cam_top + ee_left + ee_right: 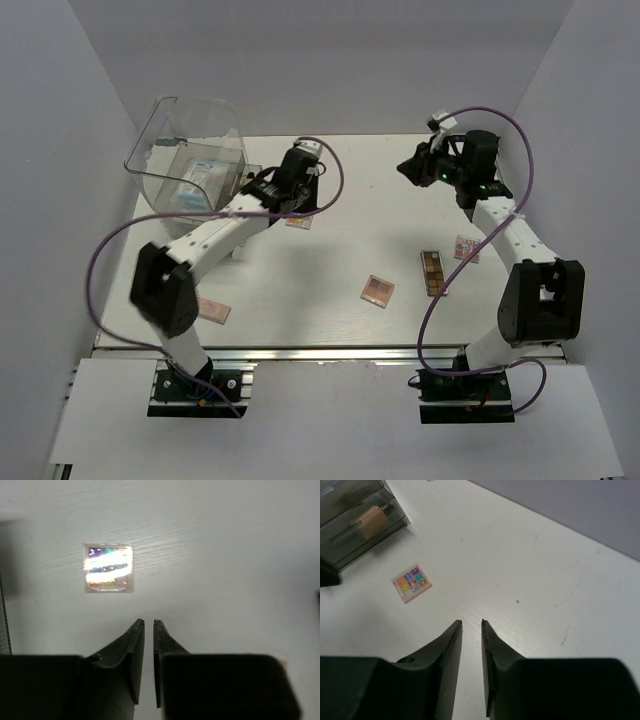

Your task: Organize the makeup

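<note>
A small square eyeshadow palette point(108, 567) with coloured pans lies on the white table, ahead and left of my left gripper point(149, 622); it also shows in the top view point(297, 221) and the right wrist view point(411, 582). My left gripper point(303, 198) hovers over it, jaws a thin slit apart and empty. My right gripper point(471, 622) is raised over the far table point(410, 167), jaws almost together and empty. A long palette point(433, 272), a compact point(466, 248), a square palette point(377, 290) and a peach compact point(213, 310) lie on the table. A beige bottle point(371, 516) lies inside a clear organizer.
The large clear bin point(165, 120) stands at the far left with a white-blue packet point(198, 180) in it. A clear organizer box point(350, 535) sits beside it. White walls close in the table on three sides.
</note>
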